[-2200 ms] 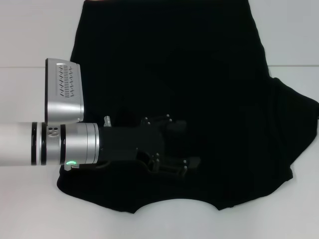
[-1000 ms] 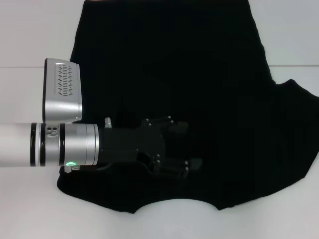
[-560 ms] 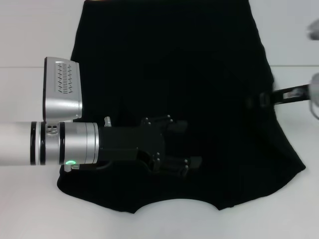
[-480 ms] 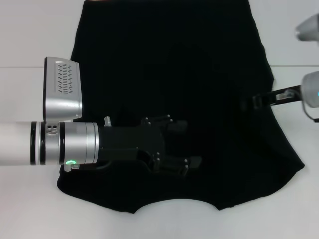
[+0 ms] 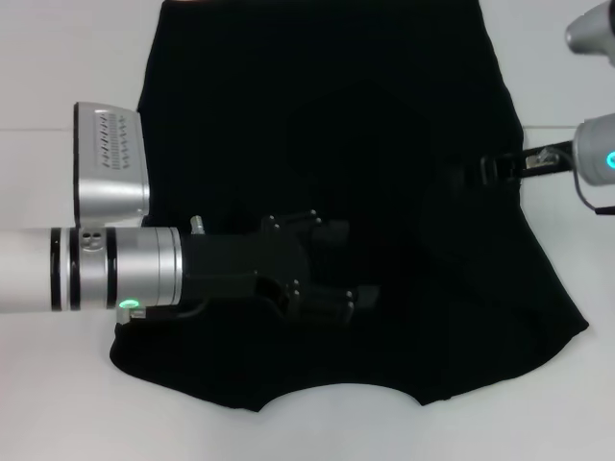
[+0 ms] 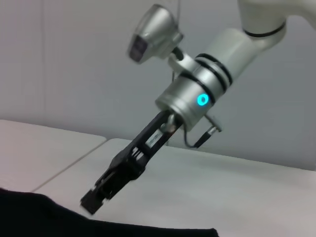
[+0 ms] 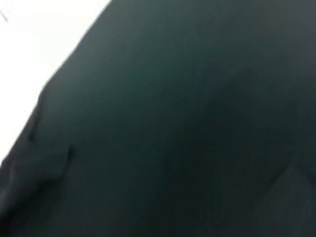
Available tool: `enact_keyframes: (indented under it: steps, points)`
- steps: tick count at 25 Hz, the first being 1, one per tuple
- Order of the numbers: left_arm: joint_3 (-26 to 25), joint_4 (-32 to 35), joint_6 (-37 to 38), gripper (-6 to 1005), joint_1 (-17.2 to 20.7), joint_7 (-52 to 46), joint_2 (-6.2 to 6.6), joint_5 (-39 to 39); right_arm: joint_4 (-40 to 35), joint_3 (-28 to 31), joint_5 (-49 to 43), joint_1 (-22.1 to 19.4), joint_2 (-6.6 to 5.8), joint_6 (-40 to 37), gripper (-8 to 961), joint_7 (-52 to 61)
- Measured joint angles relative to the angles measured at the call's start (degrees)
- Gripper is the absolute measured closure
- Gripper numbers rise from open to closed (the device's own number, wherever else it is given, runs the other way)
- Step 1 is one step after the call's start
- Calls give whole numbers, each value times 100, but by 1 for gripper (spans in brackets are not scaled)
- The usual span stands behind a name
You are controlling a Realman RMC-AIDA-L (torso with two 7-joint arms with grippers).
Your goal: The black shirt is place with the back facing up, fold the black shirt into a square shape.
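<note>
One garment fills most of the head view: the black shirt (image 5: 365, 192) lies spread over the white table (image 5: 58, 67), running from the top edge down to a curved edge near the bottom centre, with its right side sloping out toward the lower right of the frame. Over its lower left part lies the left gripper (image 5: 341, 264), reaching in from the left edge on a silver and white arm; its dark fingers (image 5: 360, 296) show a gap between them, though black on black hides whether any cloth is pinched there. At the shirt's right edge, in the upper right of the frame, the right gripper (image 5: 485, 171) points inward, its tip over the fabric margin; whether it is open or holding cloth cannot be told. Compared with two seconds ago, the sleeve that spread out to the right edge has been drawn in, leaving a straighter right side, the right arm has entered the frame, and the left arm has shifted slightly toward the left and up. Seen from the left wrist, the right gripper (image 6: 106, 190) slants down above the shirt's edge (image 6: 39, 217), with a plain pale wall (image 6: 59, 64) behind. Only dark, softly creased fabric (image 7: 187, 123) and a patch of white surface show from the right wrist.
</note>
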Motion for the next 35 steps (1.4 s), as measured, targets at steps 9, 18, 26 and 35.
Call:
enact_keyframes:
  steps: [9, 18, 26, 35]
  points:
    - [-446, 336, -8, 50, 262, -763, 84, 76, -346, 8, 1700, -496, 63, -427, 570, -1221]
    - [-1342, 1336, 195, 50, 1209, -1637, 101, 688, -251, -55, 2629, -771, 444, -548, 351, -2722]
    - [-2159, 1691, 405, 50, 1296, -3028, 172, 1887, -133, -74, 2628, -666, 445, -536, 121, -2732]
    - [-2153, 1648, 186, 76, 1036, -4379, 242, 2878, -174, -74, 2637, -662, 414, -571, 123, -2721]
